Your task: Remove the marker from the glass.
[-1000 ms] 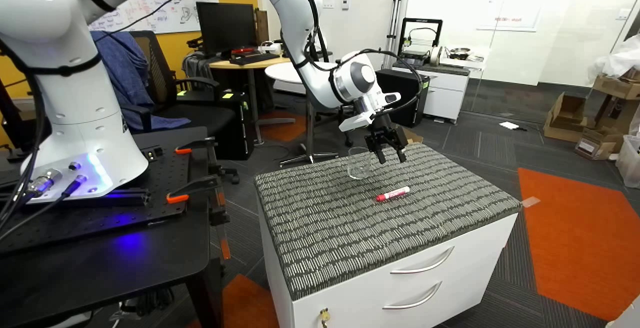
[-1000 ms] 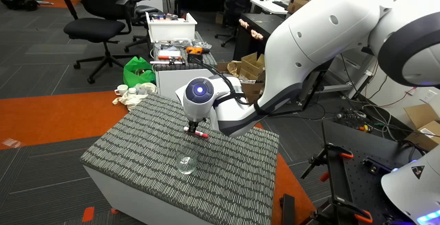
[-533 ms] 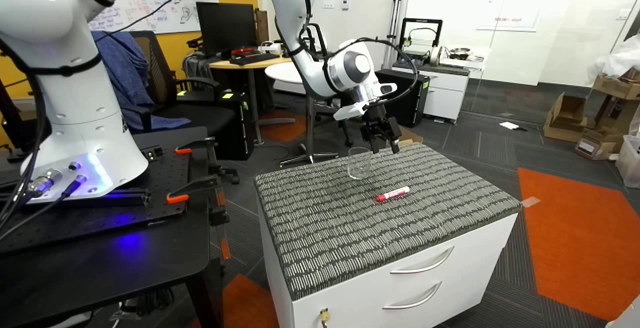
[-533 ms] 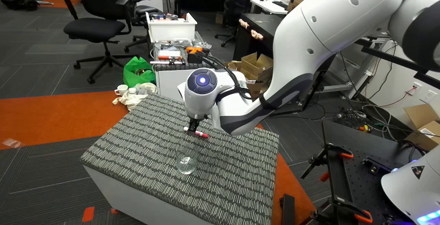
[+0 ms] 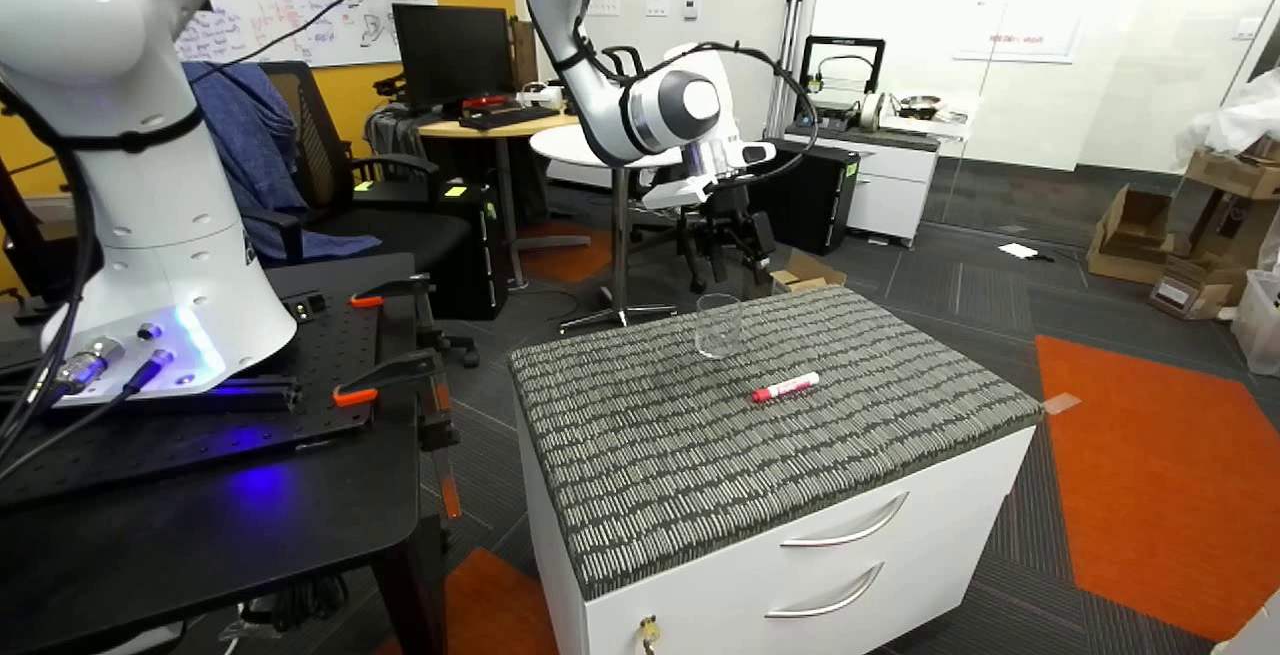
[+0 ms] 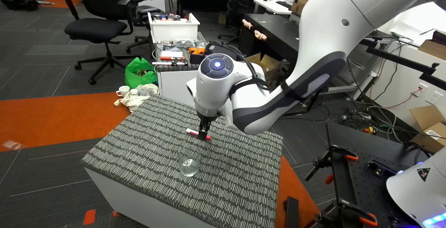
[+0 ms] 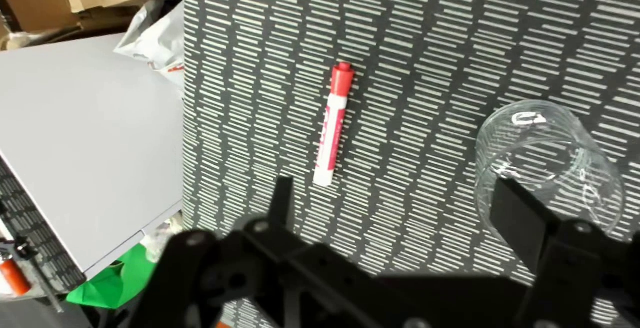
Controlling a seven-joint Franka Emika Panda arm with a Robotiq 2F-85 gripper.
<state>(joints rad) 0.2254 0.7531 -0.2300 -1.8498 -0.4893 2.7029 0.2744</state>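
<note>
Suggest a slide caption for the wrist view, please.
A red-capped marker lies on the patterned surface, apart from the clear glass, with the open tool in the foreground.

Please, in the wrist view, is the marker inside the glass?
No, the marker lies flat on the patterned mat, apart from the glass.

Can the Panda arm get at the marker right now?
Likely yes: the end effector is open, and the red-capped marker lies on the patterned cabinet top, apart from the clear drinking glass, with nothing resting on it.
</note>
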